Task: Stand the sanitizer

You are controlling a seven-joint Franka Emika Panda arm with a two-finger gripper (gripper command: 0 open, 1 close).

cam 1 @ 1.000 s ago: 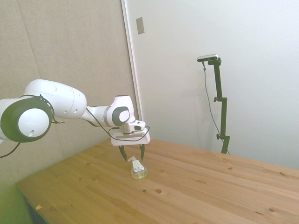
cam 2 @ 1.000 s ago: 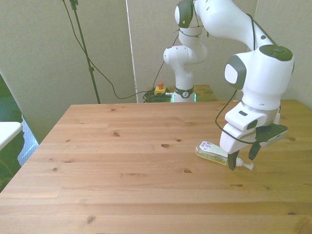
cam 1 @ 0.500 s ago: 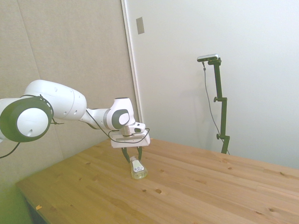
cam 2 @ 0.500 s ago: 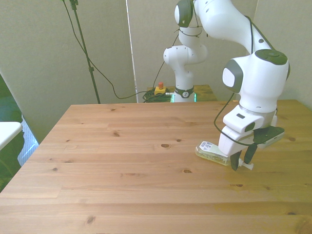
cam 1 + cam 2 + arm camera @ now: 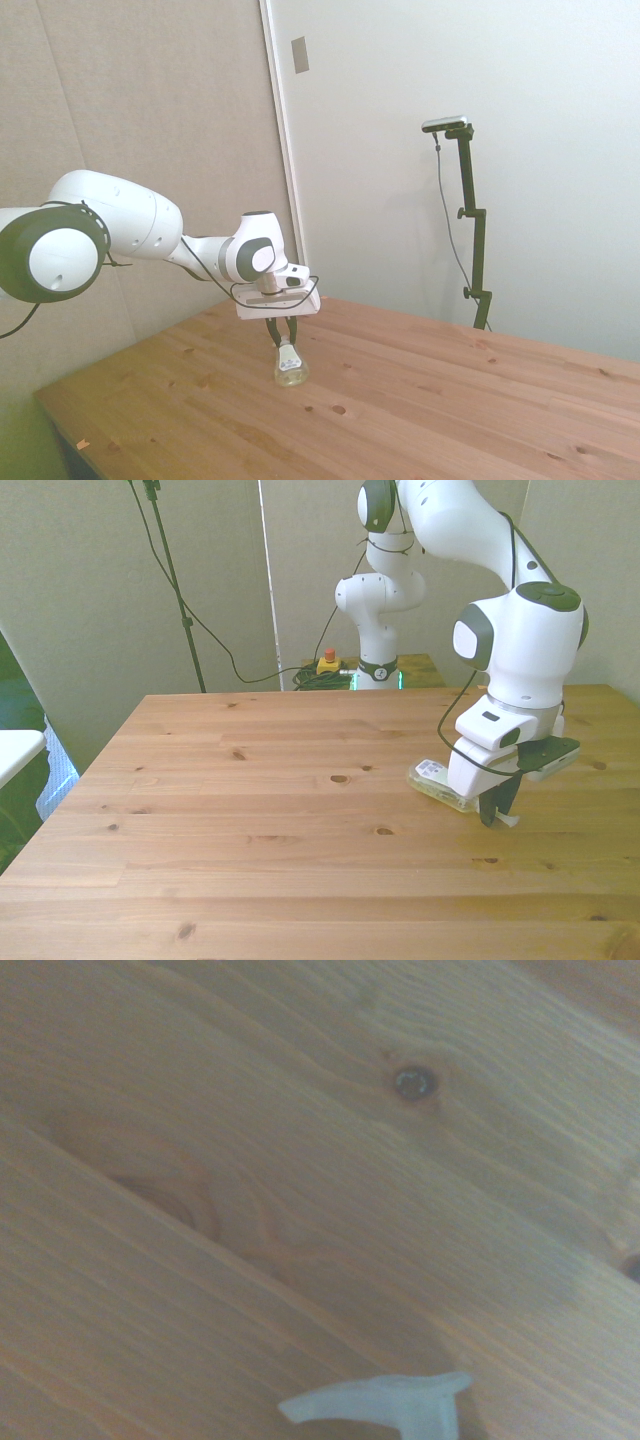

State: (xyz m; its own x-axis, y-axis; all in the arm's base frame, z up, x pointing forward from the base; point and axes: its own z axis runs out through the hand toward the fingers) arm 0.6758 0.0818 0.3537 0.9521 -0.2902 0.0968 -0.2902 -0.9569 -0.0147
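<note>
The end effector (image 5: 497, 810) is covering the neck of the sanitizer (image 5: 437, 782) in the front view. In the side view the sanitizer (image 5: 288, 366) is showing too small for its label to be read. The wrist view is blurring the worktop (image 5: 250, 1160), and its edge is cutting off the white nozzle (image 5: 385, 1403).

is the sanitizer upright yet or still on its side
Not upright. In the front view the sanitizer lies nearly flat on the table, its nozzle end clamped in the gripper; the side view shows it not lifted.
</note>
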